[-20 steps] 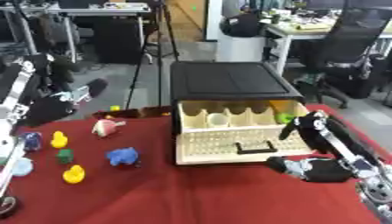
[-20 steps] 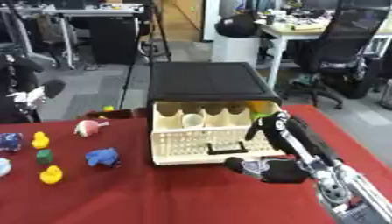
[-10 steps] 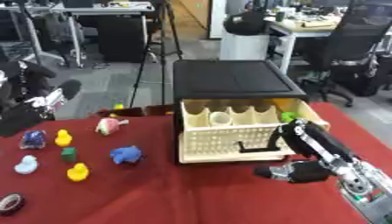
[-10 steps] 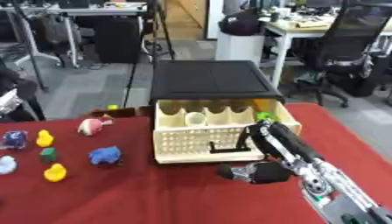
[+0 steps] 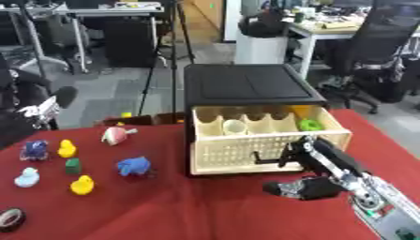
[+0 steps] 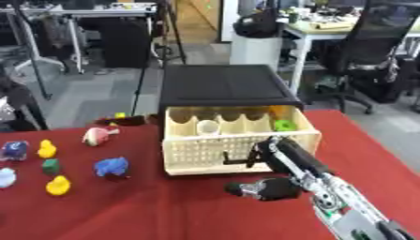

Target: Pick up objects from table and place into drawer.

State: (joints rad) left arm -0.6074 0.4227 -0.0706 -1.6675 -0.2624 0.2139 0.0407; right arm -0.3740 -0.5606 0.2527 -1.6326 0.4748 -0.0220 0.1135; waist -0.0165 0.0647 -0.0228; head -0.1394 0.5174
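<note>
My right robot hand (image 5: 299, 187) sits low on the red table (image 5: 180, 206), just in front of the drawer (image 5: 262, 140), fingers open and nothing in them. My forearm runs back from it toward the lower right corner. My left robot hand (image 5: 37, 110) is up at the far left edge, off the table; I cannot tell how its fingers stand.

The drawer is pulled out of the black cabinet (image 5: 246, 84) behind it, its perforated cream front facing me, long axis running side to side, black handle (image 5: 275, 159) right at my right robot hand's upper fingers. Inside I count one white cup (image 5: 235, 126), one green piece (image 5: 309, 124) and one yellow piece (image 5: 301, 111) at the right end.

Well off to the left of my right robot hand, the toys lie scattered on the table: two yellow ducks (image 5: 67, 148) (image 5: 81, 185), one pale blue duck (image 5: 27, 177), one blue toy (image 5: 134, 166), one dark blue one (image 5: 34, 149), one green block (image 5: 73, 165), and one pink-and-white toy (image 5: 115, 135) tilted toward the cabinet. One tape roll (image 5: 10, 219) lies flat at the near left edge.
</note>
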